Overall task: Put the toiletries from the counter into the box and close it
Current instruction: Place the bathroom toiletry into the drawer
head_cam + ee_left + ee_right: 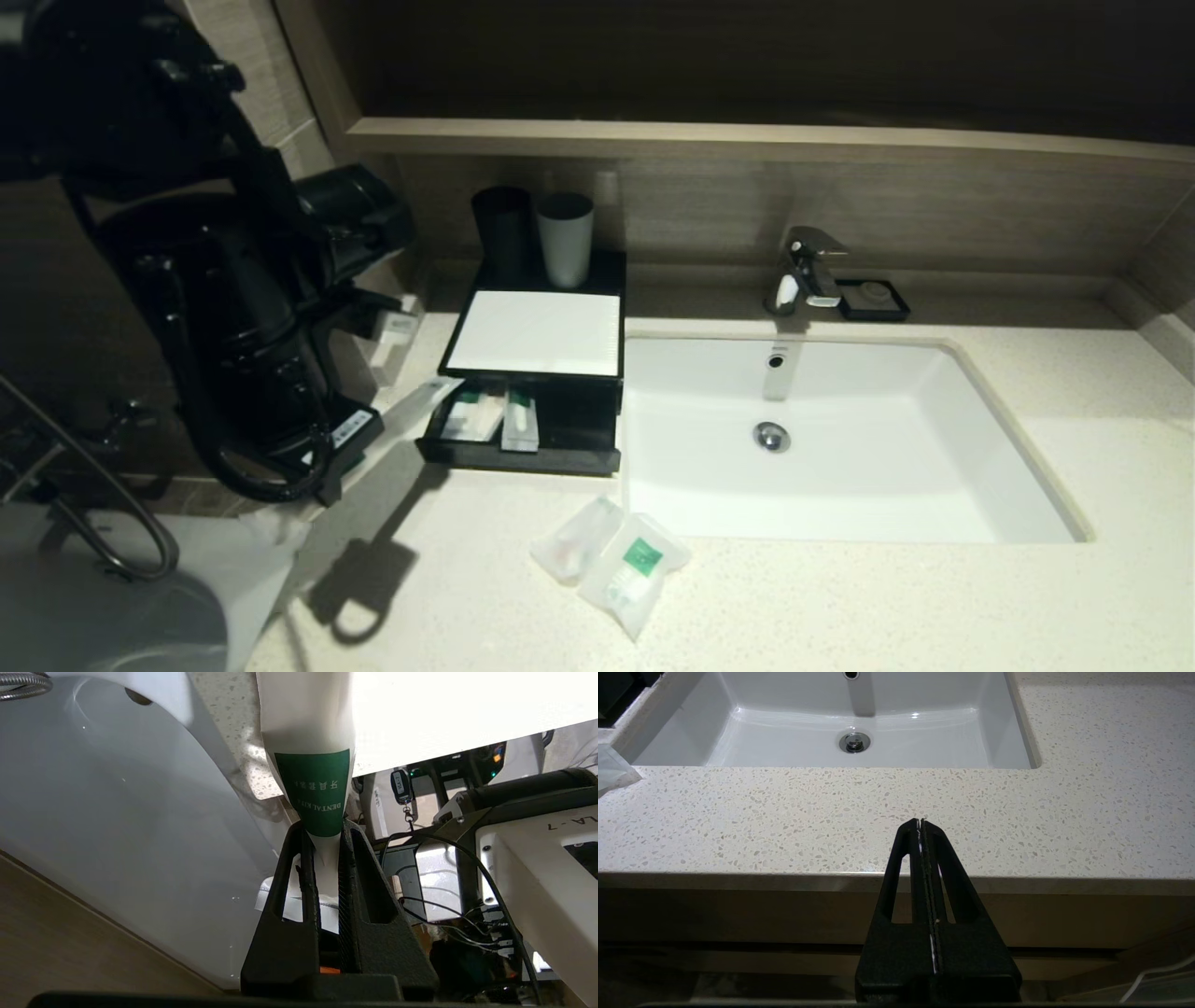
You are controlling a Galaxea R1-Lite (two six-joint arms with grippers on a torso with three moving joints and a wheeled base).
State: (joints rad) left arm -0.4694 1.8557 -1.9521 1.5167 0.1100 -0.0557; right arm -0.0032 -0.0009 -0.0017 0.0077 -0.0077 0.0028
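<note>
Far left, at the counter's [840,597] left edge: left gripper [369,434] pinching one end of the long toothbrush pack [425,397], jaws clamped on the clear tail just behind the green label, as the left wrist view [322,858] confirms; pack's free end reaching toward the open drawer [579,434] of the box [541,331], seemingly at or just over the drawer's left wall, contact not clear. Likely trouble here: thin, slippery film held only by its tip, so prone to sliding out, drooping, or catching on that wall and folding instead of dropping in; a long pack laid crosswise could also overhang and jam the drawer when pushed shut. Inside the drawer already, some small packets, leaving less room at the left. On the rear of the box's top, black and grey cups [541,233], close enough to be knocked by a careless swing. Toward the counter's front edge, just before the sink's [840,439] front-left corner: small plain sachet [574,539] and squarish green-labelled sachet [635,569], touching and perhaps overlapping, so risk of grabbing both or nudging one into the basin. Right gripper [922,823], fingers pressed together and holding nothing, parked beyond the counter's front edge.
</note>
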